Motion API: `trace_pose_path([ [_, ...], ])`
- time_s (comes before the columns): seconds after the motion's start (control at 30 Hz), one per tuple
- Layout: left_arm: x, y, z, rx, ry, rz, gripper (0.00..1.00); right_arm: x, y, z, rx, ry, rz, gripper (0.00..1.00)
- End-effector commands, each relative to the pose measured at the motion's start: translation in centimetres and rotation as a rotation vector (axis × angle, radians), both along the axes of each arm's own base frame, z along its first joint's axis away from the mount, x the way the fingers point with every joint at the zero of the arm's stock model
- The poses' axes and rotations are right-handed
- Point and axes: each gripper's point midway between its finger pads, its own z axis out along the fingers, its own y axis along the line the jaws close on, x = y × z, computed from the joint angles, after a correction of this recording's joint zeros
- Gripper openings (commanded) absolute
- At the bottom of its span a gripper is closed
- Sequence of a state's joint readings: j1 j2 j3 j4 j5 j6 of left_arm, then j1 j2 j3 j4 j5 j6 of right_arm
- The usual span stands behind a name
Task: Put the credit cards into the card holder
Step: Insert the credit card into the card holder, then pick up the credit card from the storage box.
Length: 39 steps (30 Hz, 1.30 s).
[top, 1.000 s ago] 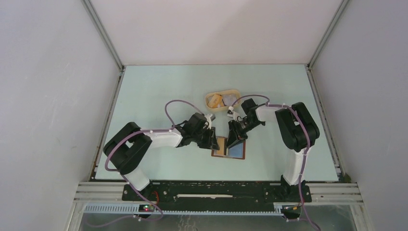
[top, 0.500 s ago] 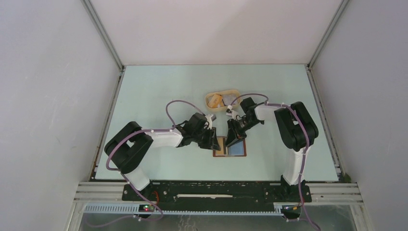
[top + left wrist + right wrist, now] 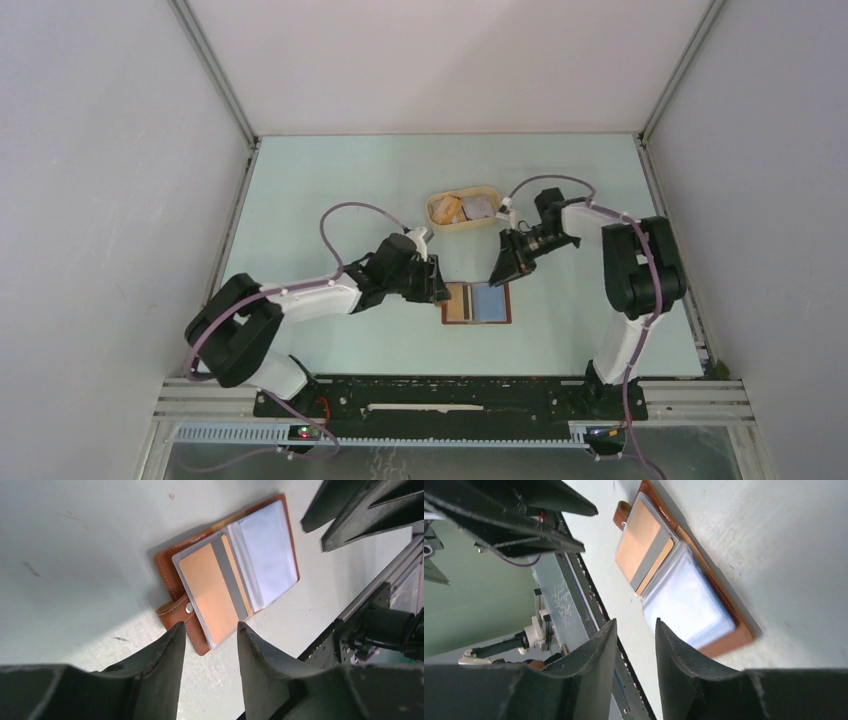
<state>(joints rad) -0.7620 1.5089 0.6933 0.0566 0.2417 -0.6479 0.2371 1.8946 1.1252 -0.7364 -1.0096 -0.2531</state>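
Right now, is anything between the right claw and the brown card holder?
No. In the top view, only bare green table lies between the right claw and the card holder, which lies open. The right wrist view shows the same.

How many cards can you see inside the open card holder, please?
1: a copper card in the card holder's snap-side half; its pale half may hide more.

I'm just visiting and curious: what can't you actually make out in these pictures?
- Top view: the pieces lying in the tan tray are too small to identify.
- Left wrist view: the card holder has a clear pocket that glares pale, so I cannot tell whether a card sits inside.
- Both wrist views: any print on the copper card is too blurred to read.
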Motion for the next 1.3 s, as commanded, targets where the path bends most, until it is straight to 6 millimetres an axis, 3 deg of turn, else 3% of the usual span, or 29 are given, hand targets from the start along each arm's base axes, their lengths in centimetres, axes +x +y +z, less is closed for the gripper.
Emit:
trace_pose_path([
  [0.0,2.5,1.1,3.6,-0.038,-0.157,0.102,0.48,0.9,-1.7,4.9,0.13,-0.171,0.018,0.43],
  [0.13,3.4,1.9,5.8,-0.065,-0.248,0.139,0.49,2.1,-3.5,7.0,0.143,-0.246,-0.035,0.43],
  [0.27,4.5,3.6,9.4,-0.074,-0.394,0.199,0.49,3.9,-4.8,9.4,0.114,-0.342,-0.041,0.43],
  [0.4,5.0,6.0,13.5,-0.101,-0.548,0.284,0.52,7.2,-5.4,13.1,0.068,-0.494,-0.051,0.44],
  [0.57,5.1,8.7,17.2,-0.126,-0.675,0.379,0.61,12.1,-5.1,18.6,0.056,-0.665,-0.079,0.44],
  [0.73,5.6,11.6,17.9,-0.146,-0.712,0.539,0.83,16.0,-3.6,20.9,0.068,-0.702,-0.088,0.45],
  [0.83,5.7,11.8,17.4,-0.186,-0.702,0.574,0.9,17.6,-1.9,20.8,0.068,-0.719,-0.084,0.46],
  [1.03,6.6,11.3,16.1,-0.2,-0.664,0.605,0.91,21.3,1.3,18.4,0.108,-0.624,-0.169,0.53],
  [1.27,7.6,10.8,14.5,-0.146,-0.605,0.611,0.91,24.2,3.7,12.1,0.048,-0.475,-0.202,0.56],
])
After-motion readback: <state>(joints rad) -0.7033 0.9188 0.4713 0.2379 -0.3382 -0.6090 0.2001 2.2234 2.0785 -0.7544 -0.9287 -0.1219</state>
